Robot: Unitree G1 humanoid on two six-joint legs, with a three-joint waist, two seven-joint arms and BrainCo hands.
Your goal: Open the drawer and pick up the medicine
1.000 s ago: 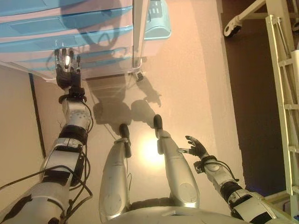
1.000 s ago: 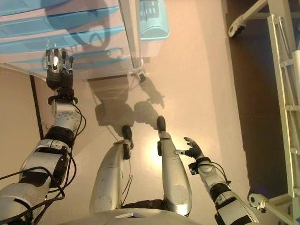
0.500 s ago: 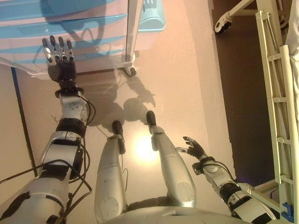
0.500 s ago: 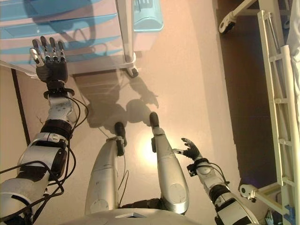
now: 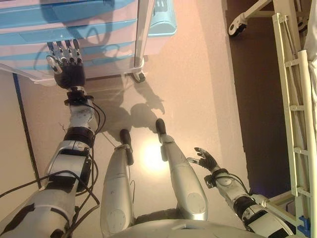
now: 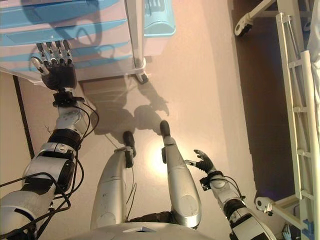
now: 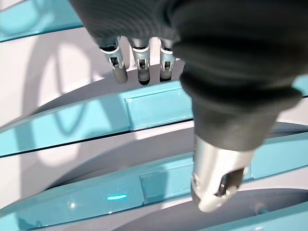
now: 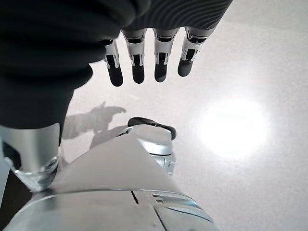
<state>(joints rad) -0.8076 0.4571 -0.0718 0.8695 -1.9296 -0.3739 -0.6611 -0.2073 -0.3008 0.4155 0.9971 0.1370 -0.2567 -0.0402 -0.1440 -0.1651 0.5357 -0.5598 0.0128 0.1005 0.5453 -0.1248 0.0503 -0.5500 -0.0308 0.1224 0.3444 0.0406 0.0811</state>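
A white drawer cabinet (image 5: 74, 29) with pale blue drawer fronts stands at the upper left on small castors. All its drawers look closed, and no medicine shows. My left hand (image 5: 67, 67) is raised in front of the lower drawers, open, fingers straight and pointing at the fronts. In the left wrist view the fingertips (image 7: 139, 72) hover just short of a blue drawer front (image 7: 154, 108) with a rectangular label window. My right hand (image 5: 205, 159) hangs low at the right, open and empty, fingers (image 8: 137, 65) relaxed over the floor.
A blue bin (image 5: 162, 17) hangs on the cabinet's right side. A white bed frame (image 5: 292, 99) with a castor (image 5: 235, 27) runs down the right edge over a dark floor strip. A dark line (image 5: 27, 134) crosses the pale floor at the left.
My left hand has risen slightly, still facing the lower drawer fronts. The right hand stays where it was.
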